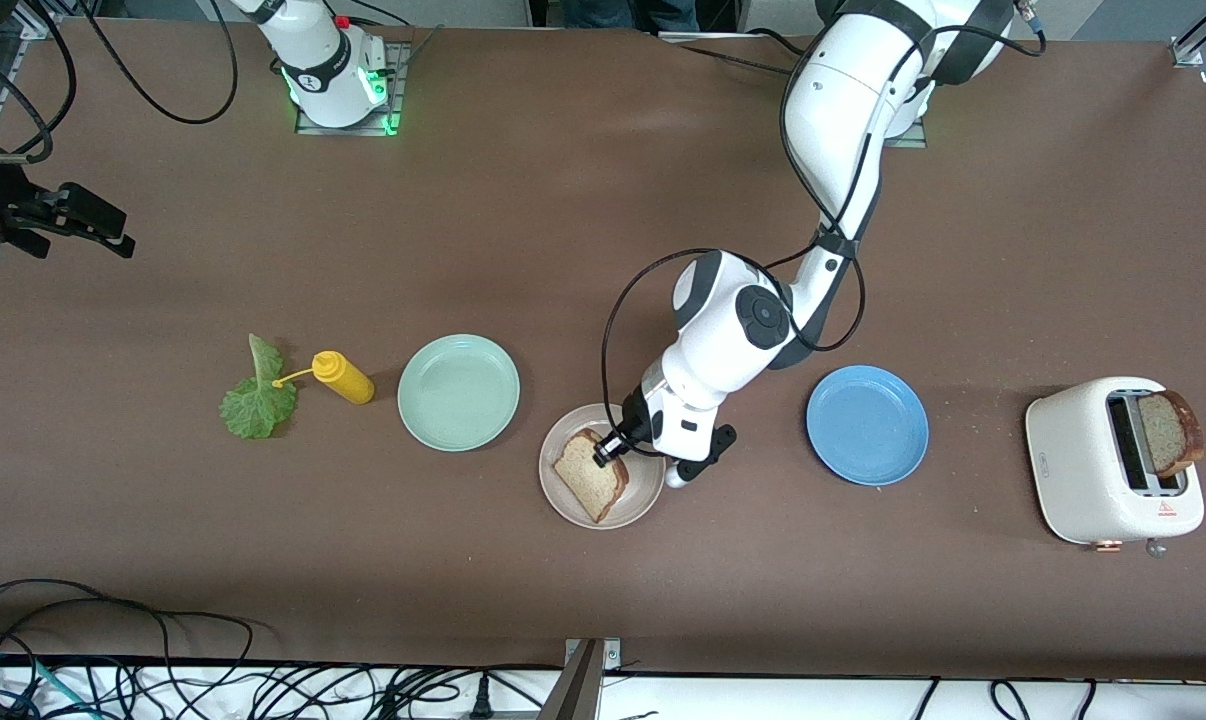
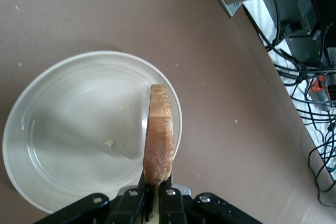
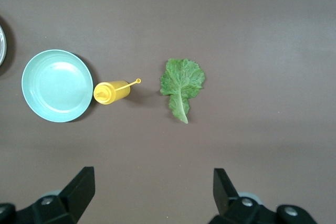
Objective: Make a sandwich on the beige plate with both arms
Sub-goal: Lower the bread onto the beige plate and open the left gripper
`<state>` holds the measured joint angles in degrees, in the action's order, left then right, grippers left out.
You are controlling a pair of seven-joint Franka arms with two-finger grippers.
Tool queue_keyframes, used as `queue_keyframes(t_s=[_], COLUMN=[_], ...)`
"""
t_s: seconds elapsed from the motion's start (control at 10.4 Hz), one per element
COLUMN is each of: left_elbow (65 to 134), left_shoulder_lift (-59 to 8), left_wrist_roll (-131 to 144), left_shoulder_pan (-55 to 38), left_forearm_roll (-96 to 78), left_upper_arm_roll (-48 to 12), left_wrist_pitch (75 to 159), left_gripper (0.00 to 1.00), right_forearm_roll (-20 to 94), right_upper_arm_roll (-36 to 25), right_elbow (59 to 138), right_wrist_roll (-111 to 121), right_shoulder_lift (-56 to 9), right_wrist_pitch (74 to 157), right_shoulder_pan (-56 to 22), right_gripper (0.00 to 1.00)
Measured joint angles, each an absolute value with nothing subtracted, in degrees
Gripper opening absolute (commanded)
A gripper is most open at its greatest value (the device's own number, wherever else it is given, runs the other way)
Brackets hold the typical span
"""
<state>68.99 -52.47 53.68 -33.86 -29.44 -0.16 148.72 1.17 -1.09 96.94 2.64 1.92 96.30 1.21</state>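
One bread slice (image 1: pixel 590 474) sits pinched in my left gripper (image 1: pixel 609 450) over the beige plate (image 1: pixel 649 493) at center frame, and letting go crooked could tip it off; my right gripper (image 3: pixel 152 190), upper left, waits spread wide.

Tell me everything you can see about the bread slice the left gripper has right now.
The bread slice is squarish, with a pale, speckled crumb and a darker brown crust. The left gripper is shut on its edge, holding it over the beige plate. In the left wrist view it shows edge-on, standing out from between the fingers above the plate's bare, crumb-dotted inside. Whether its low end already touches the plate I cannot tell. It looks whole, with nothing on it.
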Motion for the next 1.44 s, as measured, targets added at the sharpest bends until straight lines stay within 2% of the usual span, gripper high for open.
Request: queue_keyframes(t_s=[0.29,0.38,0.48,0.57,0.67,1.05,1.44], left_elbow=[69.0,69.0,69.0,69.0,69.0,69.0,69.5], left_shoulder_lift=[-52.7,-52.9,-53.0,-53.0,-53.0,-53.1,-53.4], left_wrist_roll=[54.1,54.2,54.2,54.3,54.3,54.2,53.7], left_shoulder_pan=[-34.6,-34.7,-34.7,-34.7,-34.6,-34.5,-34.4], left_forearm_roll=[-29.4,-29.4,-29.4,-29.4,-29.4,-29.4,-26.8], left_upper_arm_roll=[-0.2,-0.2,-0.1,0.0,0.1,0.7,1.1], left_wrist_pitch=[148.7,148.8,148.8,148.9,148.9,148.9,146.0], left_gripper=[0.00,0.11,0.27,0.48,0.56,0.76,0.82], right_forearm_roll=[1.2,1.2,1.2,1.2,1.2,1.2,1.2], right_upper_arm_roll=[-1.1,-1.1,-1.1,-1.1,-1.1,-1.1,-1.1], right_elbow=[96.9,96.9,96.9,96.9,96.9,96.9,96.9], right_wrist_roll=[2.6,2.6,2.6,2.6,2.6,2.6,2.6], right_shoulder_lift=[1.9,1.9,1.9,1.9,1.9,1.9,1.9], right_wrist_pitch=[96.3,96.3,96.3,96.3,96.3,96.3,96.3], right_shoulder_pan=[1.2,1.2,1.2,1.2,1.2,1.2,1.2], right_gripper=[1.00,1.00,1.00,1.00,1.00,1.00,1.00])
